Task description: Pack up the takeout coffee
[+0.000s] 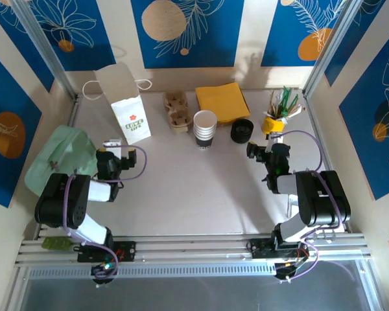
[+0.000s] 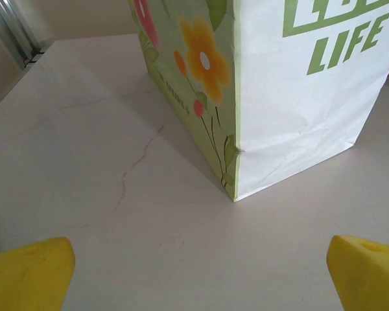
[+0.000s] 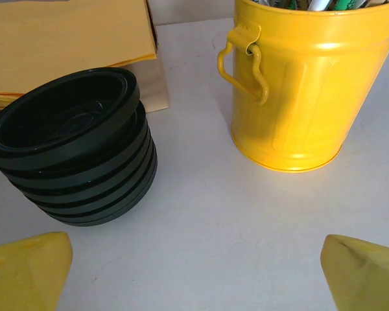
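The takeout coffee is out of view. A white paper bag point(image 1: 126, 107) with green print stands upright at the back left; its near corner point(image 2: 298, 84) rises just beyond my left gripper point(image 2: 201, 278). That gripper point(image 1: 117, 148) is open over bare table, yellow fingertips point(image 2: 29, 272) wide apart. A stack of lidless white cups point(image 1: 205, 128) stands mid-table. Beside it is a pile of black lids point(image 1: 242, 130), which sits ahead and to the left point(image 3: 71, 142) of my right gripper point(image 3: 194, 272). The right gripper point(image 1: 275, 139) is open and holds nothing.
A yellow bucket point(image 3: 305, 91) of utensils stands close ahead of the right gripper, also seen at the back right point(image 1: 272, 123). Yellow napkins point(image 1: 222, 102) and a cardboard cup carrier point(image 1: 177, 109) lie at the back. A green bag point(image 1: 61, 155) lies at the left edge.
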Motion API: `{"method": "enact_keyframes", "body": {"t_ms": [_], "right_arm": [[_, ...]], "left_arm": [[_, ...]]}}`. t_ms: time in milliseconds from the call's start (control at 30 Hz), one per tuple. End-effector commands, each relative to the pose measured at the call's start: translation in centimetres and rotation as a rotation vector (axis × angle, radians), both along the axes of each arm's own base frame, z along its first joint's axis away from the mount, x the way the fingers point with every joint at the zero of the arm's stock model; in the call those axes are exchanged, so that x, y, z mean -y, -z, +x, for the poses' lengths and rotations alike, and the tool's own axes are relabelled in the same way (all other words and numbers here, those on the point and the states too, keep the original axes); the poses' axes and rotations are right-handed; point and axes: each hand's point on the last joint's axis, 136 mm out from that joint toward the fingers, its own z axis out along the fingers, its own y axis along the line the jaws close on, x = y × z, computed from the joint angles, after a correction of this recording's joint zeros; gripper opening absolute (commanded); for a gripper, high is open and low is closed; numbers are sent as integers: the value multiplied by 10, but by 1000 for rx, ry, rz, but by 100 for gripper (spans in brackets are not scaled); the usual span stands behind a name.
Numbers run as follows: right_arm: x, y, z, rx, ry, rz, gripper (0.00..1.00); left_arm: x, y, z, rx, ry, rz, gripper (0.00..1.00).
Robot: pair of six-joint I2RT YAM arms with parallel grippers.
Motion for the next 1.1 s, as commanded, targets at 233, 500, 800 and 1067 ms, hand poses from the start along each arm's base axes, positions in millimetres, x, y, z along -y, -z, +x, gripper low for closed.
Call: {"method": "enact_keyframes", "body": {"t_ms": [233,500,800,1067], "right_arm": [[0,-10,3,37,-5,5,99],[0,-9,3,33,-9,9,99],[-1,-9,3,34,-10,9,99],[-1,-10,2,40,-16,15,99]], "left_arm": [[0,-10,6,40,9,-3,100],[0,-11,6,41,9,-3,99],[0,-11,6,44,9,-2,100],[15,-14,3,58,98,3,99]]}}
